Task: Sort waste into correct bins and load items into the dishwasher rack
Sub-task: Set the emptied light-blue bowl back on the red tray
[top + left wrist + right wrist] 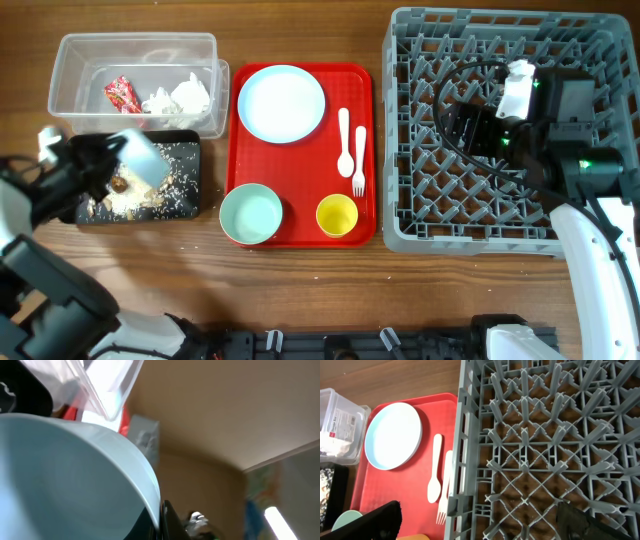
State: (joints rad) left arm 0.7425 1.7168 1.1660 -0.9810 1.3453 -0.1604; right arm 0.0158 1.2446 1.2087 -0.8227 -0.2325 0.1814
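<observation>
My left gripper (127, 152) is shut on the rim of the pale blue bowl (147, 157), which hangs tilted over the black tray (188, 150). Rice-like scraps (160, 195) lie in that tray. In the left wrist view the bowl (70, 475) fills the left side, its rim pinched between my fingers (170, 522). The clear tub (70, 70) holds red-and-white wrappers (122, 93) and white tissue (185, 97). My right gripper (462, 125) hovers open over the grey dishwasher rack (420, 235), nothing between its fingers (375, 522).
The red tray (300, 160) carries a pale blue plate (282, 103), white spoon (344, 142), white fork (359, 160), mint-green bowl (251, 214) and yellow cup (337, 215). The right wrist view shows the plate (393, 435), spoon (435, 470) and rack (545, 435).
</observation>
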